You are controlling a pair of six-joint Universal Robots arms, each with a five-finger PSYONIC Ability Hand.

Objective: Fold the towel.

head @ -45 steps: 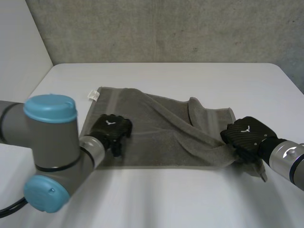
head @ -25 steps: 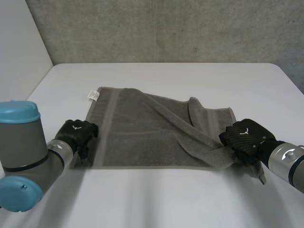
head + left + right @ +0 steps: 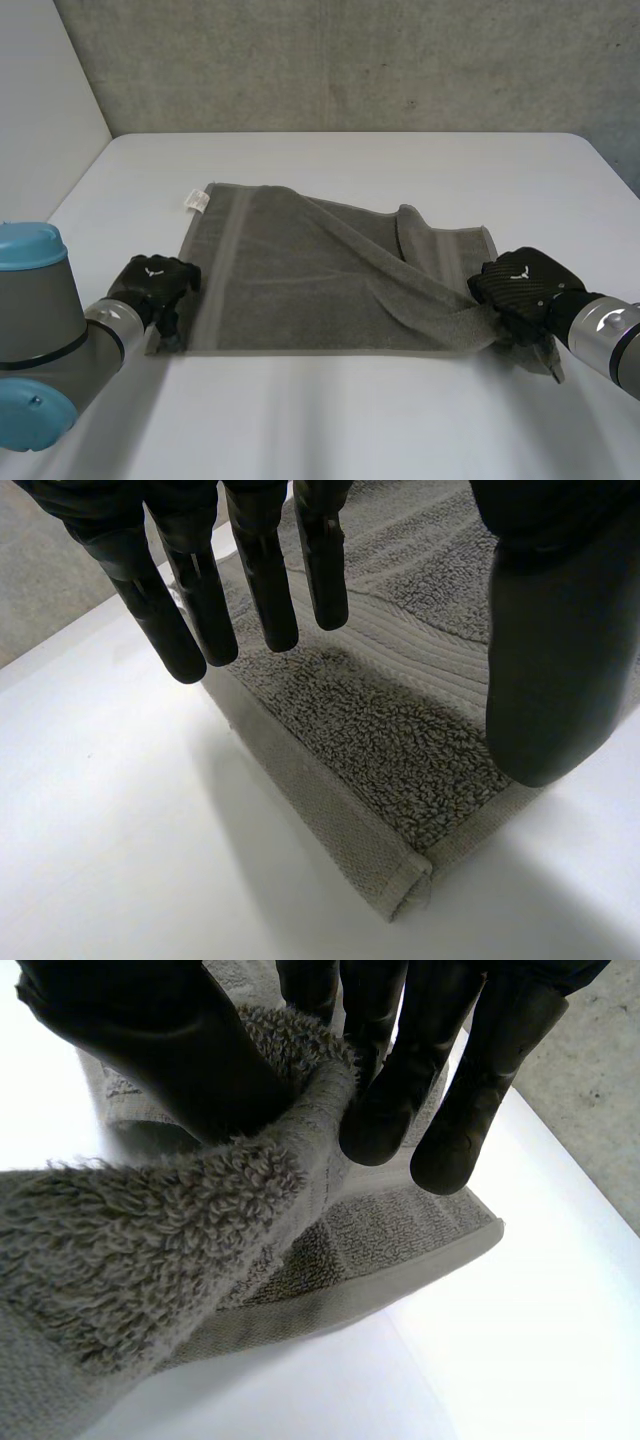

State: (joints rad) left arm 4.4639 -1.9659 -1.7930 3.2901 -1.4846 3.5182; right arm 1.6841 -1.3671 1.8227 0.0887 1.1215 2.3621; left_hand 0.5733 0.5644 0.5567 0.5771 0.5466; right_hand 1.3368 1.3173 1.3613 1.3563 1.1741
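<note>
Head view: a grey towel is seen spread on the white table, mostly flat, with a raised ridge running diagonally from its middle to the near right corner. A white label is carried at the far left corner. The left hand is placed at the near left corner, the right hand at the near right corner, where the ridge ends.

In the left wrist view the fingers are held straight and apart from the thumb, above the corner. Nothing is grasped, and the corner lies flat on the table. Whether the thumb touches the pile cannot be told. In the right wrist view a thick bunch of towel is pinched between the thumb and the fingers, raised off the layer beneath.

The step in hand is judged to be the taking of both near corners before a fold away from the robot. Several faults may be expected. If the left corner is closed upon too shallowly, only the hem may be caught and lost on the lift. Since a bunch and not a clean corner is held at the right, the two sides may be raised unevenly, and the ridge may be folded in as a crease. If one hand is lifted alone, the towel may be dragged askew across the table.
</note>
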